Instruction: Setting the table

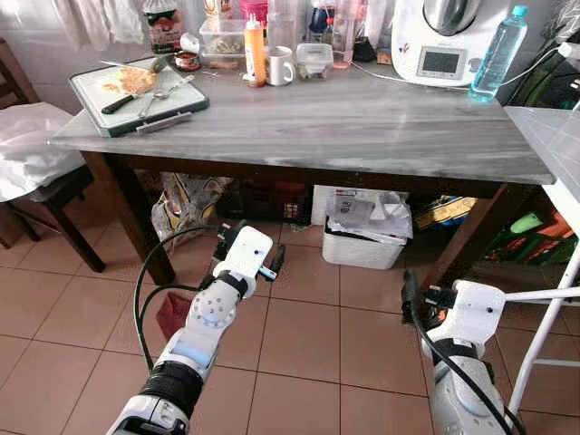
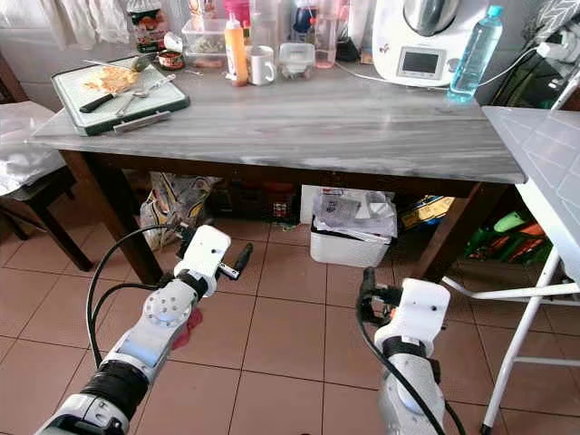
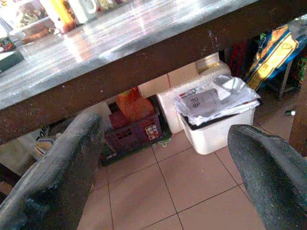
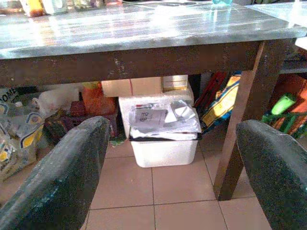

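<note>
One table (image 1: 362, 127), one cutting board (image 1: 109, 113), one mug (image 1: 279, 65), two bottles, one white bin (image 1: 364, 245).

A grey marbled tabletop (image 1: 362, 127) is seen carrying a green tray (image 1: 91, 91) at its far-left corner, with a mug (image 1: 279, 65), orange bottle (image 1: 256, 54) and blue water bottle (image 1: 497, 53) lined along the far edge.

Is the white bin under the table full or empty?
Full. The white bin under the table is heaped with crumpled papers and plastic rising above its rim.
</note>
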{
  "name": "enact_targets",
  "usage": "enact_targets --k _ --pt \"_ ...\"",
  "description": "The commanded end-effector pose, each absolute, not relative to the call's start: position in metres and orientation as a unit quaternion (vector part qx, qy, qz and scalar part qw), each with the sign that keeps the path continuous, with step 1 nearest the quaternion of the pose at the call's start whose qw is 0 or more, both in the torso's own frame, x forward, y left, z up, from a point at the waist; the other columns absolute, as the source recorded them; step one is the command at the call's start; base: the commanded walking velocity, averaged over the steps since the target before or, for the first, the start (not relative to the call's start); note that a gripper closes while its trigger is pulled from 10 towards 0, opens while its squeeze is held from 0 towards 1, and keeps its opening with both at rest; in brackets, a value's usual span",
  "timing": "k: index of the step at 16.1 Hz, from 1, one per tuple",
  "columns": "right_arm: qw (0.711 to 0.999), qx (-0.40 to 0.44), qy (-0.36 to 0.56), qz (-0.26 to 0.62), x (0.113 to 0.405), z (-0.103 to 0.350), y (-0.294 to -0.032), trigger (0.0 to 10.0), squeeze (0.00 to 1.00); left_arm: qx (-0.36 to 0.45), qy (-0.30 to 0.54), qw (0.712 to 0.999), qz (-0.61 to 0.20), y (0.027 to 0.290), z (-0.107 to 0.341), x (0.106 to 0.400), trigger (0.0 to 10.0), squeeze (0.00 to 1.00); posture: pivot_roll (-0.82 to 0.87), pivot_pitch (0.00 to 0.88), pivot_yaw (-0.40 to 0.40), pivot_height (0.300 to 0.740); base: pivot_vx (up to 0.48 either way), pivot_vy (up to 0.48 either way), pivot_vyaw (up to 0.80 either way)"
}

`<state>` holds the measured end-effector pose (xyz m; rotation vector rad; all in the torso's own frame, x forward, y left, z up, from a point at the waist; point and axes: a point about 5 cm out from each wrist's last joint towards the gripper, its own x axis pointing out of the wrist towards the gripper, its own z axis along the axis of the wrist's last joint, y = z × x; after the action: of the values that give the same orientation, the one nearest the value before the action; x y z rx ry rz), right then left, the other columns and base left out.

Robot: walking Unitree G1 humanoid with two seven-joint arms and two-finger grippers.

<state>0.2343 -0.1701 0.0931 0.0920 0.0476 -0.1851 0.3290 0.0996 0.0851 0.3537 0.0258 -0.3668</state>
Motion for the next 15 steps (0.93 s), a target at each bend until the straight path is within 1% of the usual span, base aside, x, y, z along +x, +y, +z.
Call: enact_targets --k 1,15 --pt "0.995 0.045 0.013 -0.089 0.2358 0.0989 -0.1686 10.0 0.0 0.173 0.026 0.967 -0.184 0.0997 0.082 0.3288 10.0 0.0 0.04 0.067 -0.014 0.714 0.0 0.0 0.0" --pt "0.994 0.053 0.021 -0.092 0.2338 0.0965 -0.1717 10.0 0.0 0.175 0.04 0.966 -0.187 0.0972 0.0783 0.3271 10.0 0.0 0.04 0.071 -0.013 0.714 0.0 0.0 0.0"
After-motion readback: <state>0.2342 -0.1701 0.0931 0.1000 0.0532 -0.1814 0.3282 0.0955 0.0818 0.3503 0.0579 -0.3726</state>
